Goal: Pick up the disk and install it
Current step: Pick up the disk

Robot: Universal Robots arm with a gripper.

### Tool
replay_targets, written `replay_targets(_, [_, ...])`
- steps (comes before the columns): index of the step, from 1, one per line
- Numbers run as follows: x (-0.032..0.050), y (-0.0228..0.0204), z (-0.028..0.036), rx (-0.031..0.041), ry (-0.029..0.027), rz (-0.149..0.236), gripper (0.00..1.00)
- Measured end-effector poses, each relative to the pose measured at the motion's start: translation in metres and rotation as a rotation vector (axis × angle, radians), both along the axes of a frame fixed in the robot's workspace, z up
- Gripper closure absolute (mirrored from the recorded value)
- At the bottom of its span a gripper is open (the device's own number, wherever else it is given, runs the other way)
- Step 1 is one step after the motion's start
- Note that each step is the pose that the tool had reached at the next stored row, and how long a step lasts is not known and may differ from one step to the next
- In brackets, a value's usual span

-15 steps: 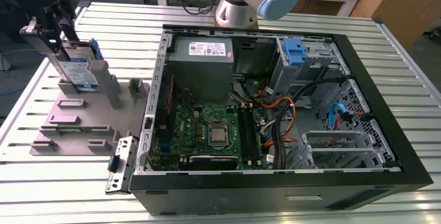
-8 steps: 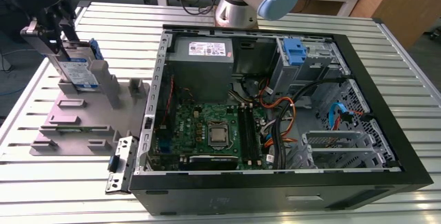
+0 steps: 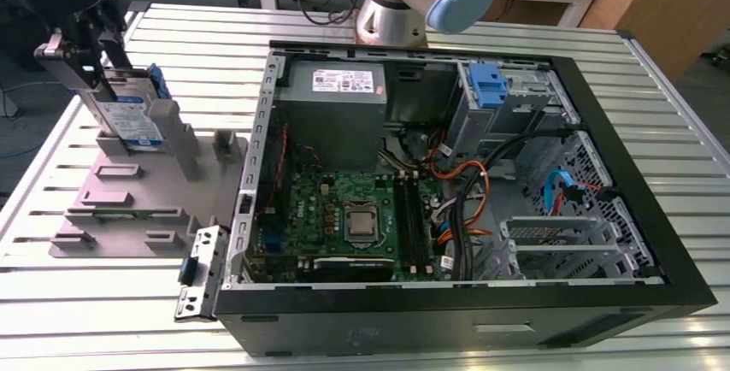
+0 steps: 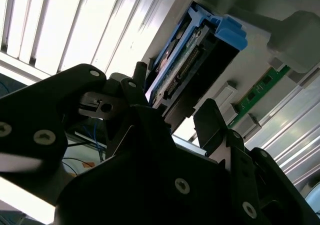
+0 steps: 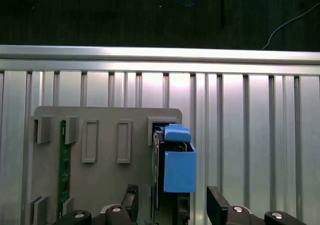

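Slatted table [image 3: 682, 136], disk [image 3: 128, 121] upright in fixture [image 3: 137, 210]

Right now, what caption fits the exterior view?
Gripper hovers at the disk standing in a grey holder beside the open computer.

No print can be read anywhere. The disk [image 3: 128, 114], standing upright outside the computer case [image 3: 456, 324] on the exterior view's left of it, carries a white-and-blue label [image 3: 121, 121] whose lettering is too small to make out. Inside the case, the power-supply box [image 3: 325, 132] bears a white sticker [image 3: 345, 81], likewise illegible.
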State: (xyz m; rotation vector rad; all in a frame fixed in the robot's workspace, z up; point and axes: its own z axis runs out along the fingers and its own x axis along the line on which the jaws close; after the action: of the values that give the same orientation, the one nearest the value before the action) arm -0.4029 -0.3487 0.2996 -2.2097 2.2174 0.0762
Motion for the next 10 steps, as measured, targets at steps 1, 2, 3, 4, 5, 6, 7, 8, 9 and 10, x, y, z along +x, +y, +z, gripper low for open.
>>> replay_targets(1, [0.0000, 0.0000, 0.0000, 0.0000, 0.0001, 0.000, 0.35])
replay_targets(2, [0.0000, 0.0000, 0.0000, 0.0000, 0.0000, 0.000, 0.35])
replay_targets(3, [0.0000, 0.0000, 0.0000, 0.0000, 0.0001, 0.000, 0.35])
replay_targets(4, [0.0000, 0.0000, 0.0000, 0.0000, 0.0000, 0.000, 0.35])
replay_targets(5, [0.0000, 0.0001, 0.0001, -0.0001, 0.0001, 0.000, 0.35])
replay_targets(6, [0.0000, 0.0001, 0.0000, -0.0001, 0.0001, 0.000, 0.35])
replay_targets(7, [0.0000, 0.0001, 0.0000, -0.0001, 0.0001, 0.000, 0.37])
replay_targets(8, [0.0000, 0.0001, 0.0000, -0.0001, 0.0000, 0.000, 0.43])
replay_targets(9, [0.0000, 0.0001, 0.0001, -0.0001, 0.0001, 0.000, 0.43])
replay_targets(10, [0.0000, 0.0001, 0.0000, -0.0001, 0.0000, 0.000, 0.49])
